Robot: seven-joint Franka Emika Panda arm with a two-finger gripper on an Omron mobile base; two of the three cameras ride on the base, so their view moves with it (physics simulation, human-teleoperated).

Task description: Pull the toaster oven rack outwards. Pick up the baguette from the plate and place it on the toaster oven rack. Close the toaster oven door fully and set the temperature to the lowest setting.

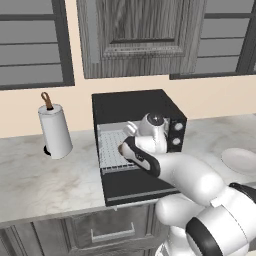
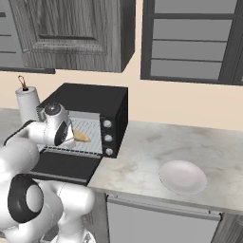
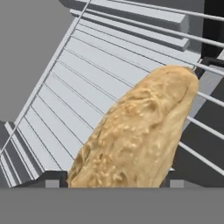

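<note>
I see the baguette point(image 3: 140, 135) at lower centre of the hand view, gripped between widely spread jaws above the rack point(image 3: 87, 65). If I release off-centre, it may roll off the rack edge onto the door point(image 2: 66, 166).

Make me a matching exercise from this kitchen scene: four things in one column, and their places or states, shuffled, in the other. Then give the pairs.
Things:
1. golden-brown crusty baguette
2. plain white round plate
3. black drop-down oven door
4. white paper towel roll

Places or states:
A. lying open, flat in front of the oven
B. standing on the counter left of the black toaster oven
C. bare, on the counter right of the oven
D. over the grey wire rack, between the gripper tips

Pairs: 1-D, 2-C, 3-A, 4-B
</note>
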